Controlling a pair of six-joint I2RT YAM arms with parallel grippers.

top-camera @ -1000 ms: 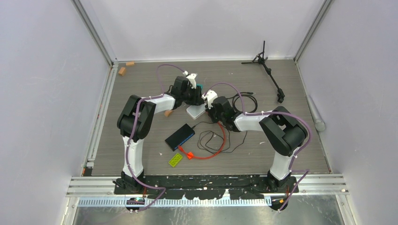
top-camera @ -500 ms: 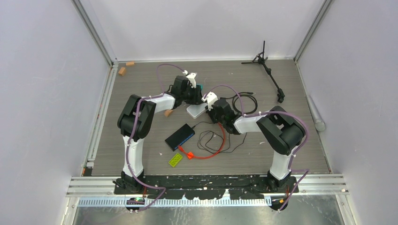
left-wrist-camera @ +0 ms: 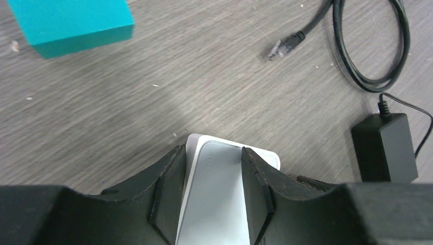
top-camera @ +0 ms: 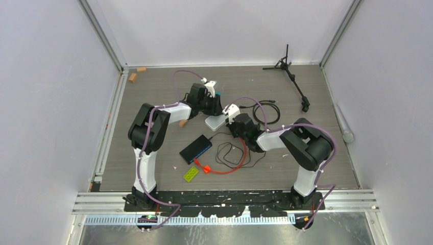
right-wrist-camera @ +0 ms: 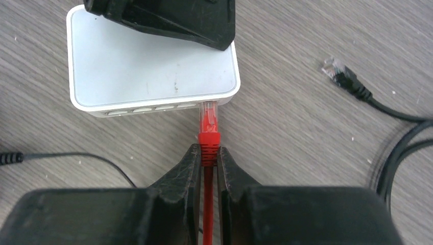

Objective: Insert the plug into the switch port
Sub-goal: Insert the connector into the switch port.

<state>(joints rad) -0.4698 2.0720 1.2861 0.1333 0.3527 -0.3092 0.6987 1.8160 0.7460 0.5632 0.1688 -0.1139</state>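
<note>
Plug [right-wrist-camera: 209, 115] at the doorstep, folks: its clear tip sits right at the mouth of the end port, the right-hand one in the row of ports [right-wrist-camera: 148, 108] along the switch [right-wrist-camera: 153, 71], mid-table. We can't tell whether it has gone in far enough to latch.

Our right pincer [right-wrist-camera: 208, 153] is clenched on the red boot just behind the plug, with the red cable [right-wrist-camera: 208, 204] running back between its fingers. Our left pincer [left-wrist-camera: 212, 158] is grasping the switch, one finger on each side of the white body.

Where could this slip away from us? We see three dangers:

- **Jammed plug:** It looks a touch off square. A push at that angle could jam the tip on the port's edge or bend the latch tab.
- **Sliding boot:** The grip is narrow, so a hard shove could make the boot slide or twist between the fingers.
- **Moving switch:** If the left hold gives, the light switch will skate toward the far side instead of taking the plug.

The black cable connector [right-wrist-camera: 339, 71] lies off to the right, well apart, so we see no snag there.
</note>
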